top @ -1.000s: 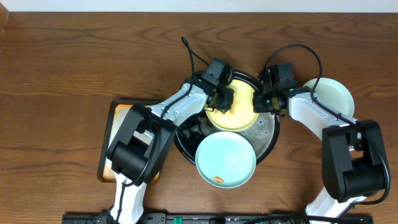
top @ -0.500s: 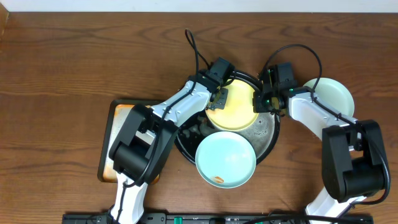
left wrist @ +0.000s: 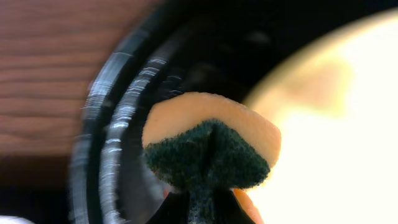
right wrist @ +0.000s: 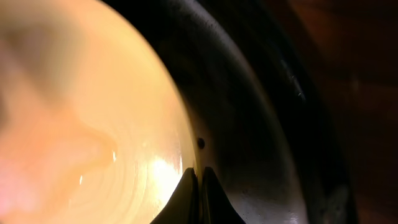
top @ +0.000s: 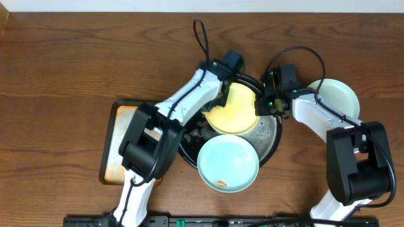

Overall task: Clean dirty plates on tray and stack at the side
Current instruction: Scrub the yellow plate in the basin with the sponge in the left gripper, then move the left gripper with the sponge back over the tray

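A pale yellow plate (top: 235,112) is seen lying in the far part of the black tray (top: 273,135). Its right rim is pinched by the closed right hand (top: 259,104). A green-and-yellow sponge (left wrist: 211,149) is gripped by the left hand (top: 222,96) at the plate's upper left edge. A light blue plate (top: 228,162), marked with an orange smear, is rested over the tray's near rim. A mint plate (top: 338,94) is set on the table (top: 63,63) to the right.

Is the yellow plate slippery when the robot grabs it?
Probably slippery: the yellow plate shines wet, and the right gripper pinches only its thin edge. It looks stiff, not bendy. The black tray under it looks glossy too.
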Robot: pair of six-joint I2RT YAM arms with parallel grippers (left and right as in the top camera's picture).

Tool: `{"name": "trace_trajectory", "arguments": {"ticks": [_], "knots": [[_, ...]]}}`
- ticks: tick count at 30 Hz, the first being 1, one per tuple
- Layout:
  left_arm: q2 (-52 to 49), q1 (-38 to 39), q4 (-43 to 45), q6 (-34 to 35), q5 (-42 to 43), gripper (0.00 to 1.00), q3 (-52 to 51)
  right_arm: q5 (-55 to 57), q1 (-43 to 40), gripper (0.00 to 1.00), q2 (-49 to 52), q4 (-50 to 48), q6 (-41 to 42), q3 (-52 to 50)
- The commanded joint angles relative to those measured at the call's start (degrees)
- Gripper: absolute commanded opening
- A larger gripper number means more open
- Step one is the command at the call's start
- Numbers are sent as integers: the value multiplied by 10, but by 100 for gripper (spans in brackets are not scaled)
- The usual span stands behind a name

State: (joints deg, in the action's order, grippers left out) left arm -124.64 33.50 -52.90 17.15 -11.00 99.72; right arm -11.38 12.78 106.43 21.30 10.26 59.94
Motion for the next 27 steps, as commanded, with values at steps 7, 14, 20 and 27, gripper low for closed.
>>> {"name": "trace_trajectory", "arguments": {"ticks": [7,14,20,27], "knots": [[10,-44,-78,27,41,8,61,69,-10,1,-10,9,-17,-3],[90,-106,-84,15,174,8,61,68,-6,1,-79,19,-55,-3],[203,-169,-129,-16,193,8,59,105,15,1,-163,27,-100,-3],[309,-260,-208,-47,192,8,32,225,62,1,-224,38,-144,-3]]}}
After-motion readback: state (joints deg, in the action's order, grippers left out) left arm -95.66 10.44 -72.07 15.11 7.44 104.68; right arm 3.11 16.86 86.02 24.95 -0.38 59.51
